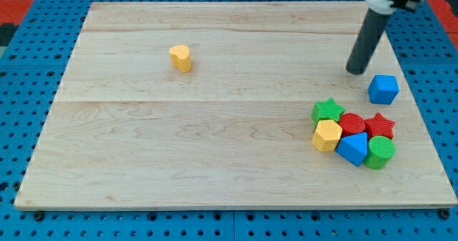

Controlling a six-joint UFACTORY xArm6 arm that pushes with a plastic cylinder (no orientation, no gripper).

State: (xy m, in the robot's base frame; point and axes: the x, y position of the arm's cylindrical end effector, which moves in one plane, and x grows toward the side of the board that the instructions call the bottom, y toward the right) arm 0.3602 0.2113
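Observation:
My tip (355,71) rests on the wooden board at the view's upper right, the dark rod rising toward the top edge. Closest to it is a blue cube (383,89), a short gap to its lower right and not touching. Below that sits a tight cluster: a green star (328,111), a red round block (352,123), a red star (380,125), a yellow hexagon (327,135), a blue wedge-like block (353,148) and a green cylinder (380,152). A lone yellow heart-shaped block (181,57) stands far off at the upper left.
The wooden board (179,148) lies on a blue pegboard surface (28,69). Red panels show at the view's top corners. The cluster sits close to the board's right edge.

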